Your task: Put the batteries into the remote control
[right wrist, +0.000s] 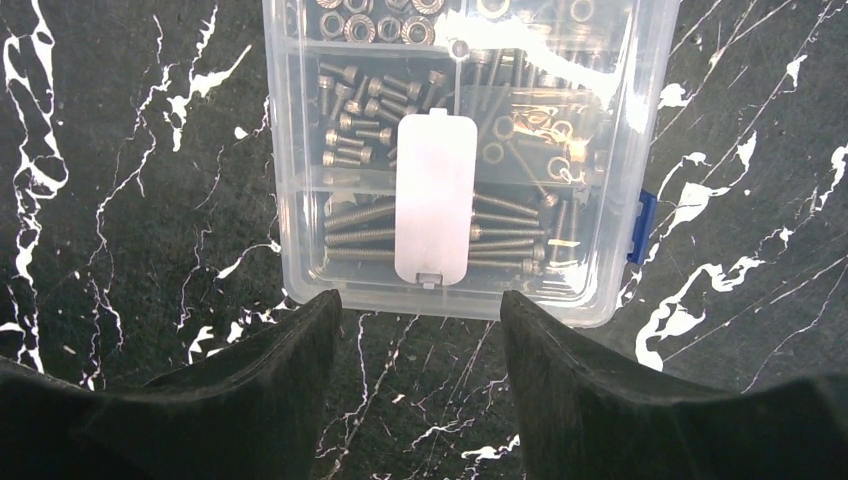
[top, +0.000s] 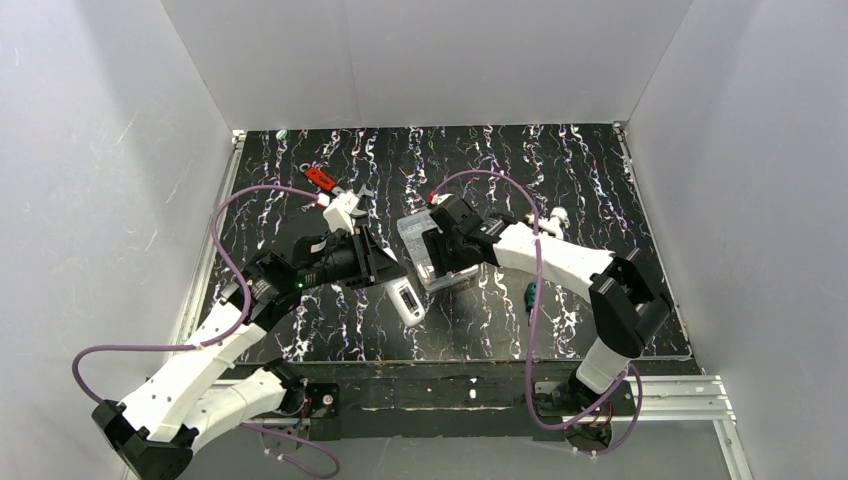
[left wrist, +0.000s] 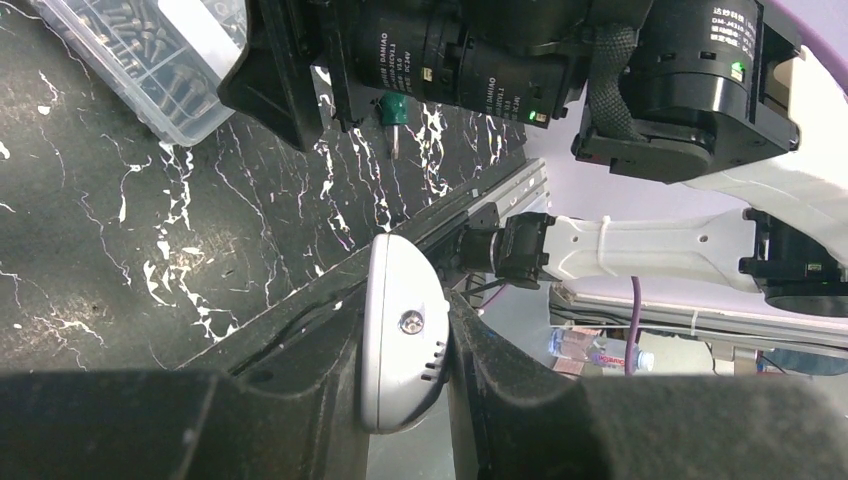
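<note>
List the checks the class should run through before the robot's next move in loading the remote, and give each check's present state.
1. Remote control clamped in the left gripper: ok.
2. Right gripper open and holding nothing: ok.
3. White cover plate lying flat on the lid of the clear box, just ahead of the right gripper: ok.
4. Batteries in sight and ready to pick: not ok, none shows in any view.
5. Remote control's battery bay open and turned towards the right gripper: cannot tell, the fingers hide most of it.
</note>
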